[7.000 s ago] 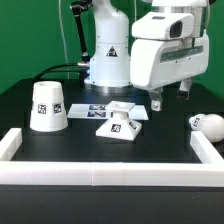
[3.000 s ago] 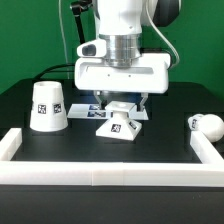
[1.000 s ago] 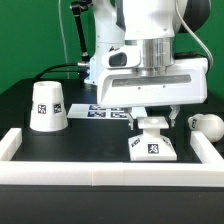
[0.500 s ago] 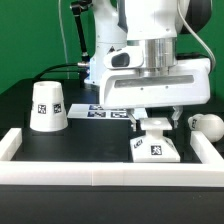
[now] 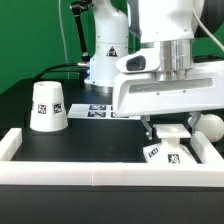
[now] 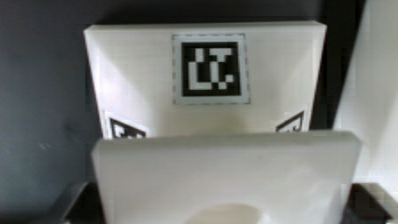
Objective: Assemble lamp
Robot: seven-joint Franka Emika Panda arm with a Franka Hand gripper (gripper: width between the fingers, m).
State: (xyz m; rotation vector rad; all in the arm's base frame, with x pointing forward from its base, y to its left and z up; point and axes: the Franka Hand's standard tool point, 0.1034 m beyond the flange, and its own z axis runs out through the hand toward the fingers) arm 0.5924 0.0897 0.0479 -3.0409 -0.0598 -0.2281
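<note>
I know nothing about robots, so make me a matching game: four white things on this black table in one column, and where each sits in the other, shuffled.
Things:
1 shade
2 base
3 bulb
4 marker board

Places:
A middle, lying flat
B exterior view's left, standing alone
C under the gripper
D exterior view's far right

Pairs: 1-B, 2-C, 3-D, 4-A

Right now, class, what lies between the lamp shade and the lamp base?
Only bare black table separates the lamp shade and lamp base, seen in the exterior view.
</note>
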